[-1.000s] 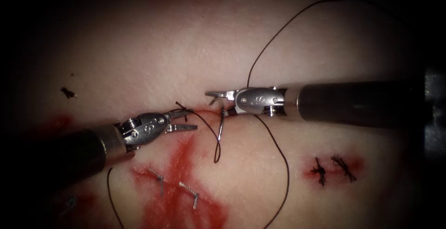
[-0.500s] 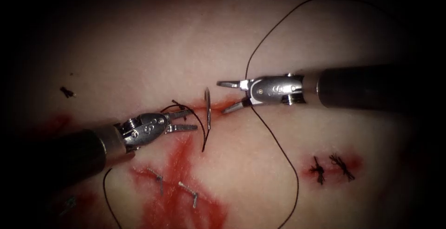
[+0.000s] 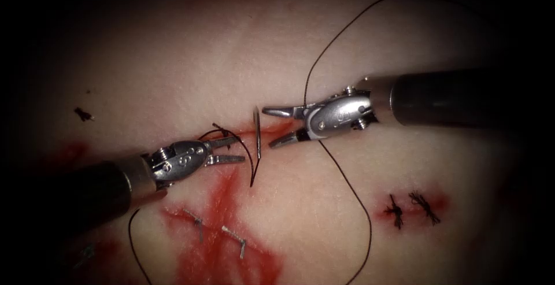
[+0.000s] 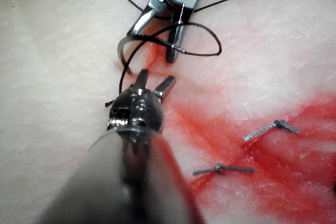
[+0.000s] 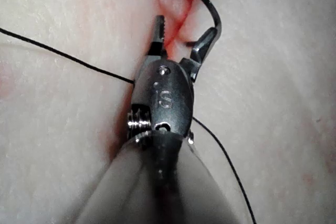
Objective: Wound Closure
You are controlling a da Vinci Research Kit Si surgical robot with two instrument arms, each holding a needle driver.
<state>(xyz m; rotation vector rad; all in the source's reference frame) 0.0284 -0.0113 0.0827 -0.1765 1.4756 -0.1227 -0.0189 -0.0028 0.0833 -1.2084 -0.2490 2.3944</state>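
Observation:
The curved needle (image 3: 258, 132) rests at the cut (image 3: 277, 128) between the two tools, and neither holds it. I cannot tell whether its tip is in the tissue (image 3: 191, 59). My right tool (image 3: 267, 128) has its jaws open just right of the needle, one on each side of the cut. The same open jaws (image 5: 185, 27) sit close to the needle (image 5: 212, 11) in the right wrist view. My left tool (image 3: 240, 150) is open and holds nothing, just left of the needle. Dark thread (image 3: 352, 195) runs under the right tool and loops near the left tool (image 4: 156, 77).
Two tied grey-blue stitches lie in the red fluid (image 3: 222, 204) below the left tool. Two tied knots (image 3: 398, 213) (image 3: 426, 207) sit at the right. A small thread scrap (image 3: 84, 113) lies at the far left. Thread arcs high above the right tool (image 3: 370, 10).
The right tool let go of the needle, drew back to the right, then came back towards it with jaws open. The needle shifted left. The left tool stayed still.

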